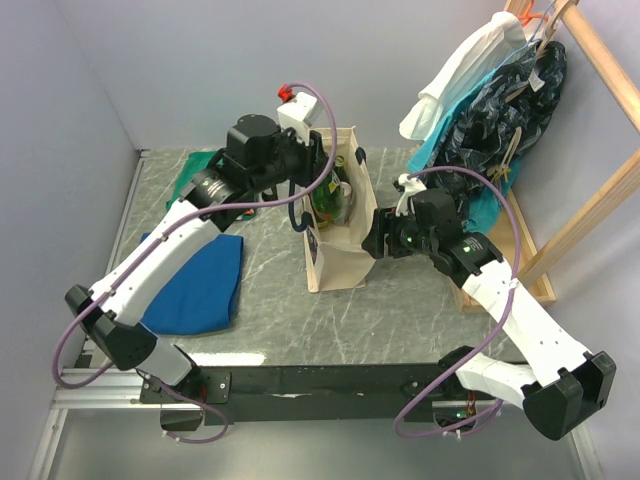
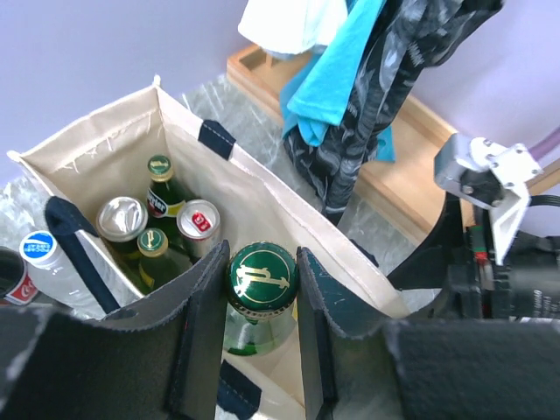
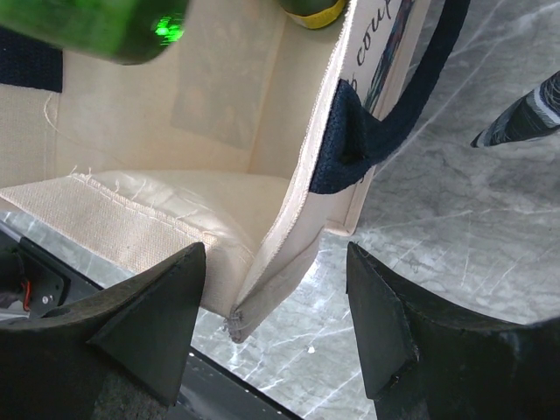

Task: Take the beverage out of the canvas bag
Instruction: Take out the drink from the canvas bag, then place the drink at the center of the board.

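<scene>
The cream canvas bag [image 1: 340, 262] with navy handles stands open at mid-table. My left gripper [image 1: 322, 186] is over its mouth, shut on the neck of a green glass bottle [image 1: 331, 203]. In the left wrist view the fingers [image 2: 203, 302] clamp just under the green cap [image 2: 262, 276], and the bottle is lifted at the bag's rim. Cans [image 2: 122, 219] and other green bottles [image 2: 159, 175] stay inside the bag [image 2: 105, 140]. My right gripper [image 1: 373, 240] is open, its jaws standing either side of the bag's rim corner [image 3: 262, 297] without touching it.
A blue cloth [image 1: 195, 285] lies at the left front and a green cloth [image 1: 190, 175] at the far left. A wooden rack [image 1: 590, 200] hung with clothes [image 1: 500, 100] stands to the right. A blue-capped clear bottle [image 2: 39, 249] shows beside the bag's left wall.
</scene>
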Available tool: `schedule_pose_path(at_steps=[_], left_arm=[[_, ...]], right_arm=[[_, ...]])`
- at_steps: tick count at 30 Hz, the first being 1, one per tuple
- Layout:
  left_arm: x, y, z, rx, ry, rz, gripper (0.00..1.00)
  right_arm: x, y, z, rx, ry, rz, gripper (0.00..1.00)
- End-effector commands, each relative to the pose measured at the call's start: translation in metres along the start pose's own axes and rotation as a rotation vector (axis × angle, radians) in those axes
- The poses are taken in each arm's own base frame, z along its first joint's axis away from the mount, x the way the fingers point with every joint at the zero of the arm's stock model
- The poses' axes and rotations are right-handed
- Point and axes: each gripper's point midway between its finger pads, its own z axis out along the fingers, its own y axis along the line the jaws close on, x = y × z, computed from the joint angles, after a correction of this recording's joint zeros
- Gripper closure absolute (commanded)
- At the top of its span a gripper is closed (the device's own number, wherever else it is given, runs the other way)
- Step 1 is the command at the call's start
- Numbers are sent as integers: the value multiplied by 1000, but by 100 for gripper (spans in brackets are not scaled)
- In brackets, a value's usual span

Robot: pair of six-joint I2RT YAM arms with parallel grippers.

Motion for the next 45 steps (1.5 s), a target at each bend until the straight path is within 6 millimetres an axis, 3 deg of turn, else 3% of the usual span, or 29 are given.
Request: schedule_pose_path(at_steps=[1, 11, 25, 31, 36, 45], left_arm=[[-98, -21, -52, 46, -340, 19, 99], [-110, -13, -80, -6, -408, 31, 99], [-118, 31, -116, -262, -474, 34, 99], [-104, 77, -117, -416, -443, -27, 99], [-78, 115, -111, -507, -403, -66, 99], [-37, 161, -80, -560, -348, -106, 99]], right_arm=[[0, -1, -4, 10, -19, -8, 29], [1, -2, -1, 9, -9, -9, 29], [-4, 2, 1, -2, -7, -15, 29], [-4, 2, 3, -4, -1, -13, 29], [-2, 1, 1, 0, -4, -15, 29], [3, -4, 6, 14, 10, -26, 29]])
